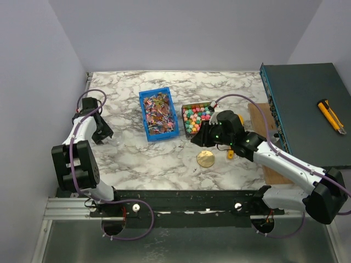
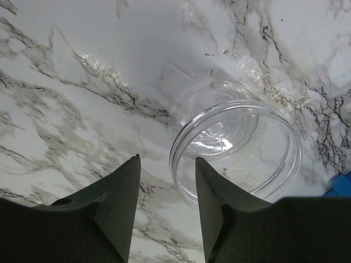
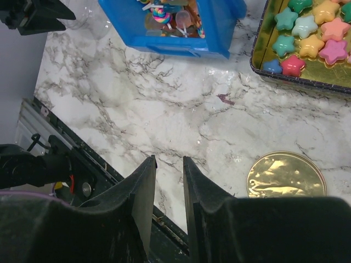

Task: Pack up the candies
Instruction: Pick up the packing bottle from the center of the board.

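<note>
Shiny wrapped candies [image 1: 157, 112] fill a blue bin [image 1: 163, 135]. Chunky star-shaped candies [image 1: 196, 117] in pink, yellow, green and blue lie in a dark tray [image 3: 258, 55]. A clear empty jar [image 2: 236, 142] stands upright on the marble. My left gripper [image 2: 167, 164] is open and empty, with its right finger [image 2: 211, 203] at the jar's rim. My right gripper [image 3: 169, 164] hovers over bare marble near the tray, its jaws a narrow gap apart and empty. The bin [image 3: 175, 44] and the star candies [image 3: 310, 33] also show in the right wrist view.
A round gold lid [image 1: 205, 159] lies on the marble in front of the tray; it also shows in the right wrist view [image 3: 285, 175]. A yellow-orange scoop [image 1: 231, 154] lies beside my right arm. A dark box [image 1: 307, 109] with a yellow cutter [image 1: 331, 116] stands at the right.
</note>
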